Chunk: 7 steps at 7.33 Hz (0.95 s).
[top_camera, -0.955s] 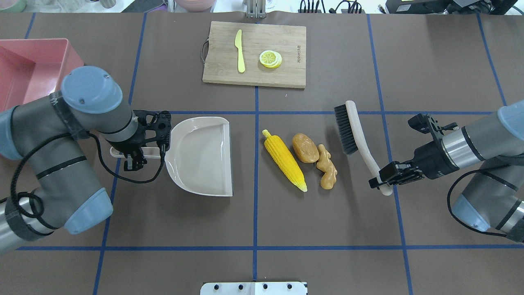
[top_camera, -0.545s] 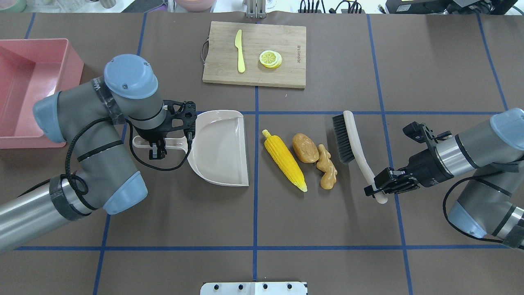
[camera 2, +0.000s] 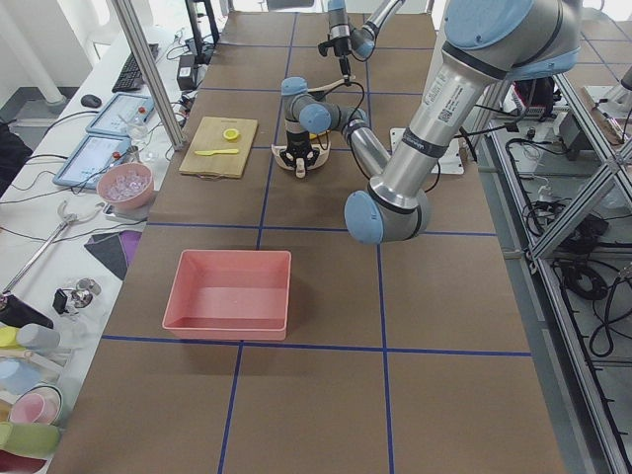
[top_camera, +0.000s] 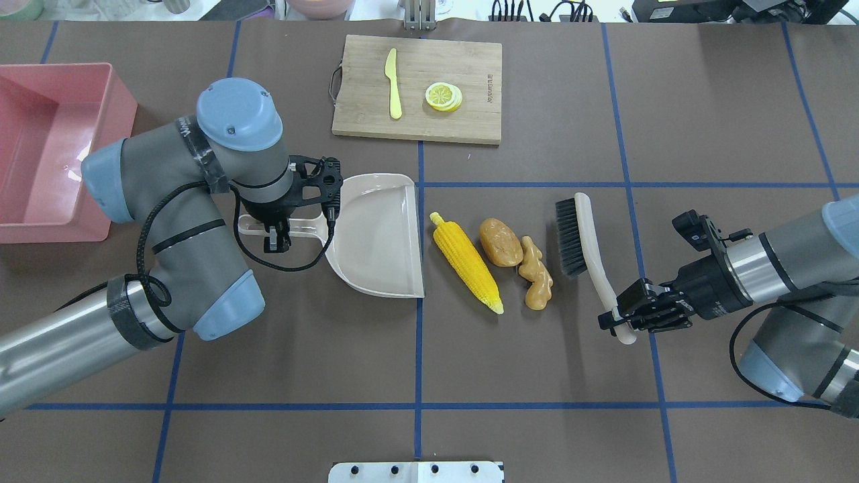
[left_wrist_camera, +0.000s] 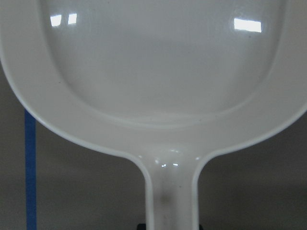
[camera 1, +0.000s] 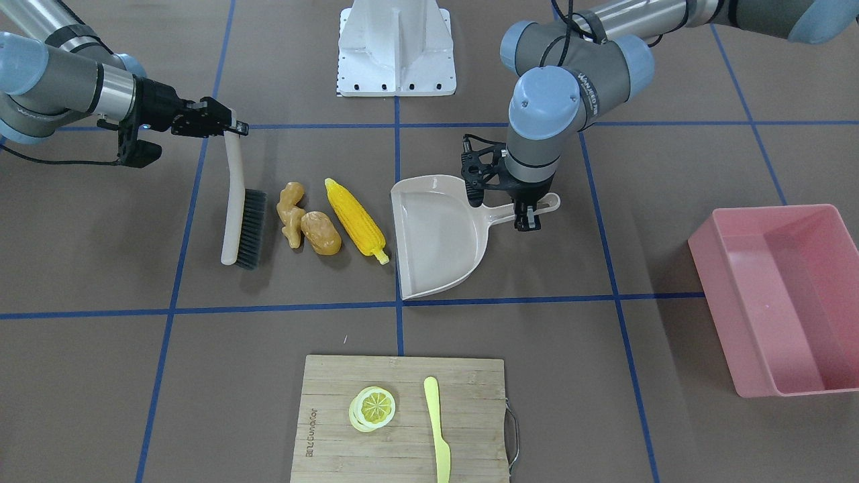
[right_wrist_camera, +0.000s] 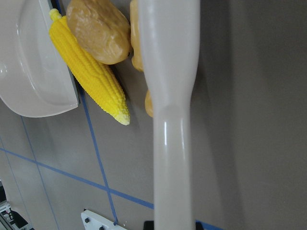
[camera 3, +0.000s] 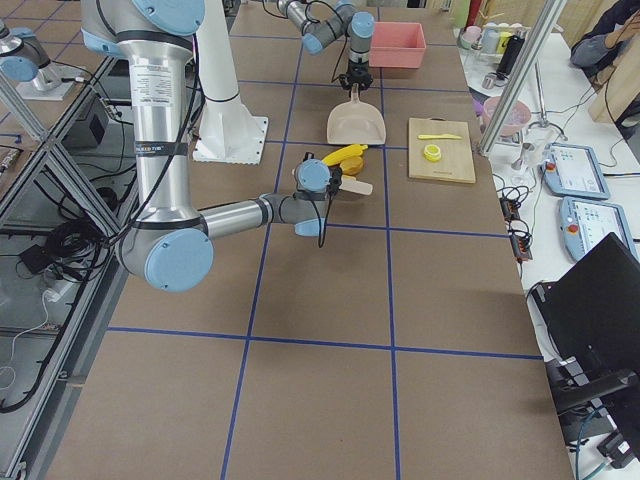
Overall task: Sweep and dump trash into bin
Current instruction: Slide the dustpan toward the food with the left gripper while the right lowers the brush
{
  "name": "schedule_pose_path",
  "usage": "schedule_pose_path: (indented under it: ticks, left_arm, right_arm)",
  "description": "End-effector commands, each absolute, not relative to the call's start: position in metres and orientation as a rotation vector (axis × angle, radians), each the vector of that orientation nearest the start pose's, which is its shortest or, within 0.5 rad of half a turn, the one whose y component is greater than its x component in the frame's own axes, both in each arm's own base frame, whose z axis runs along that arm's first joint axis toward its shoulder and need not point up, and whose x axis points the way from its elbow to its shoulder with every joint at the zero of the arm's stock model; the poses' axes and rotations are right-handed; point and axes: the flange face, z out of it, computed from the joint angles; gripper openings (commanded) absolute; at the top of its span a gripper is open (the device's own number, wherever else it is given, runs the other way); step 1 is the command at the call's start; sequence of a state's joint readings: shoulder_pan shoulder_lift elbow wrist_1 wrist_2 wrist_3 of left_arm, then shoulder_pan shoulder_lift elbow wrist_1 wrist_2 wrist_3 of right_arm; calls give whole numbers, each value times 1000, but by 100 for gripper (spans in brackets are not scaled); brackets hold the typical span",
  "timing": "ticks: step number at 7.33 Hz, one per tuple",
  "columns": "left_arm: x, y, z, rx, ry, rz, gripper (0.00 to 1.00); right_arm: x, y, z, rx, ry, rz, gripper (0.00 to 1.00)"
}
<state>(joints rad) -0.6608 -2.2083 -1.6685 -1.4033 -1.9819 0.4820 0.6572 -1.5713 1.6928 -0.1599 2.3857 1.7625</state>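
The yellow corn cob (top_camera: 466, 261), brown potato (top_camera: 500, 242) and tan ginger root (top_camera: 535, 275) lie side by side on the mat at the table's middle. My left gripper (top_camera: 275, 231) is shut on the handle of the beige dustpan (top_camera: 379, 235), whose open edge sits just left of the corn. My right gripper (top_camera: 624, 322) is shut on the handle of a brush (top_camera: 580, 235), whose bristles stand just right of the ginger. The pink bin (top_camera: 40, 147) stands at the far left, empty. In the right wrist view the corn (right_wrist_camera: 91, 74) lies next to the dustpan edge (right_wrist_camera: 43, 91).
A wooden cutting board (top_camera: 470, 67) with a pale yellow knife (top_camera: 392, 84) and lemon slices (top_camera: 443, 96) lies at the far middle. The robot's base plate (top_camera: 416, 471) is at the near edge. Blue tape lines cross the brown mat.
My left arm has slid the dustpan rightward, close to the corn. My right gripper has shifted the brush slightly toward the near edge. The trash has not moved.
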Motion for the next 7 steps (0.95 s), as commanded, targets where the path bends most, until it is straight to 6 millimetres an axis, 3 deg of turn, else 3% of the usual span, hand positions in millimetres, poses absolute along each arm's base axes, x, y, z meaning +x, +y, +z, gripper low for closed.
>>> schedule_pose_path:
  ticks: [1, 2, 3, 5, 7]
  left_arm:
    - [484, -488, 257, 510, 564, 1451, 0]
    - [487, -485, 257, 509, 566, 1457, 0]
    - [494, -481, 261, 497, 565, 1467, 0]
    - [507, -476, 264, 480, 566, 1481, 0]
    - [507, -476, 265, 482, 570, 1480, 0]
  right_arm:
    - [-326, -291, 439, -265, -1526, 85, 0]
    - [-323, -276, 435, -243, -1533, 90, 0]
    - [-334, -265, 434, -230, -1536, 89, 0]
    - [-375, -229, 438, -144, -1535, 77, 0]
    - [-377, -221, 443, -148, -1525, 71, 0]
